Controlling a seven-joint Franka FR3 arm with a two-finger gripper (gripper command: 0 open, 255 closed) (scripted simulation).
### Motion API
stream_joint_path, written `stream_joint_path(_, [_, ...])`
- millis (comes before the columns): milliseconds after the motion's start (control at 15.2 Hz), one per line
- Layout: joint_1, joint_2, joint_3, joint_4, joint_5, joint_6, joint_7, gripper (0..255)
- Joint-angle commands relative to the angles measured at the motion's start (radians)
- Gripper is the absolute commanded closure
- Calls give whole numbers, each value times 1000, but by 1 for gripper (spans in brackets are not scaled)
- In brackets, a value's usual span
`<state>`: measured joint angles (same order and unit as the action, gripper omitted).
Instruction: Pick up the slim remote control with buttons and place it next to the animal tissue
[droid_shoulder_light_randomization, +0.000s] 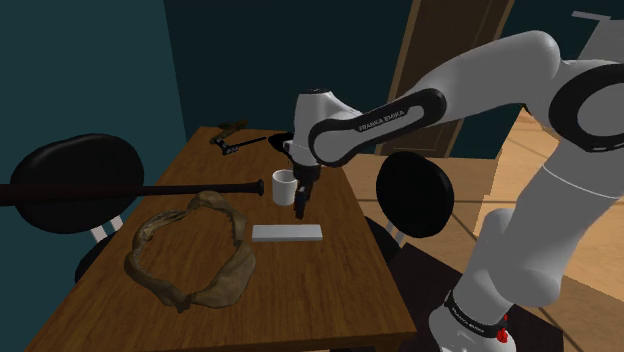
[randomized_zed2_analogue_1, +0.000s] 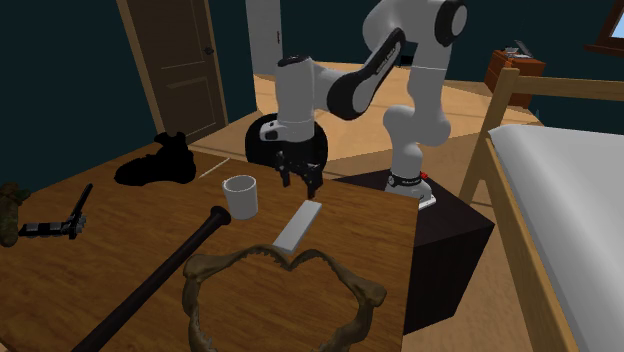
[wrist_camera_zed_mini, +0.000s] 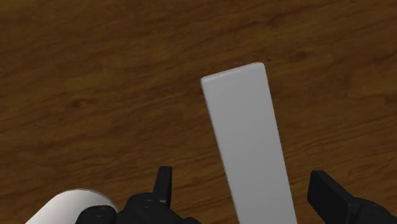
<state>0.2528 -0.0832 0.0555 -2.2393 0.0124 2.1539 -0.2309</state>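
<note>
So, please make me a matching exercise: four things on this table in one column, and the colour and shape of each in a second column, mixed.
1 remote control
2 mug
3 baseball bat
4 jaw bone

A brown, a ring with teeth
B grey, a flat slab
C black, long and thin
D white, standing upright

Pairs: 1-B, 2-D, 3-C, 4-A.

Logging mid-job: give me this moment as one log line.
gripper: open, above remote end, not gripping | remote: flat on table, beside jaw | mug: next to gripper
</note>
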Motion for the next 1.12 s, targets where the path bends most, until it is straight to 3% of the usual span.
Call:
stream_joint_path(0, [18,62,16,24,4,36,-27,0])
stream_joint_path(198, [38,143,37,69,4,69,-62,0])
stream_joint_path(660, [40,197,37,32,-1,159,-58,0])
stream_joint_path(1056, [40,201,37,30,-2,166,-58,0])
